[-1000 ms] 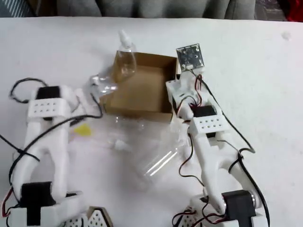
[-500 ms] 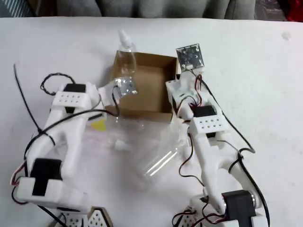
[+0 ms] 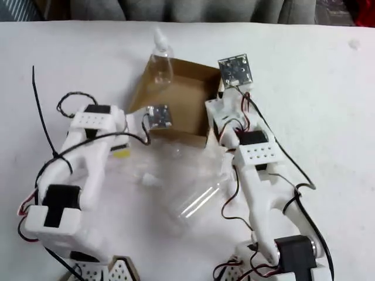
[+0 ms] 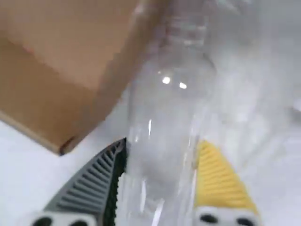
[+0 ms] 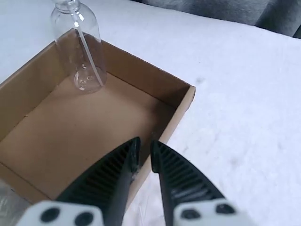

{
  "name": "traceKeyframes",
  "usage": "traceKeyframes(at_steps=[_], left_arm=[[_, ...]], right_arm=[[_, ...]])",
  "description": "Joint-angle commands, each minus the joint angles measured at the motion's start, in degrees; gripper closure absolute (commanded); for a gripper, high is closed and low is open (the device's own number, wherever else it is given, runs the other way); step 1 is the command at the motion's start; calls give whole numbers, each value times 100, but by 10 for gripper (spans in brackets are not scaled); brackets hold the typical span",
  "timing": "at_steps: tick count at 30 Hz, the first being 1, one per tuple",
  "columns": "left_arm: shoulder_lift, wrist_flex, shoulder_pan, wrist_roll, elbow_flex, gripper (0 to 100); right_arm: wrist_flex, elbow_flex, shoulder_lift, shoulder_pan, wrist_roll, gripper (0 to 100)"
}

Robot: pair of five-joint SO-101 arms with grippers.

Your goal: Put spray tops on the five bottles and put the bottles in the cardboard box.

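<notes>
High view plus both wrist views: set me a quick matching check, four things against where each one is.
1 spray-topped bottle
2 left gripper
3 right gripper
4 loose bottle

A lying on the table
B fingers around a clear bottle
C standing inside the cardboard box
D fingers astride the box's wall

Pairs: 1-C, 2-B, 3-D, 4-A

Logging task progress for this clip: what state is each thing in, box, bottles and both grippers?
cardboard box: open, one wall between the right jaws.
capped bottle: spray top on, upright inside the box's far corner.
held bottle: clamped between the left jaws, beside a box corner.
loose bottles: lying on the table before the box.
left gripper: shut on the held bottle.
right gripper: shut on the box wall.
</notes>
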Motion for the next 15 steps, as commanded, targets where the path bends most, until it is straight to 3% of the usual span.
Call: traceKeyframes(at_steps=[1,9,15], left_arm=[[40,598,-215,-448,-246,902],[40,1037,-664,-1064,-246,902],[40,958,-1411,-1284,-273,902]], right_arm=[[-84,-352,-31,22,0,984],[-84,-352,-31,22,0,984],[-84,-343,-31,22,0,984]])
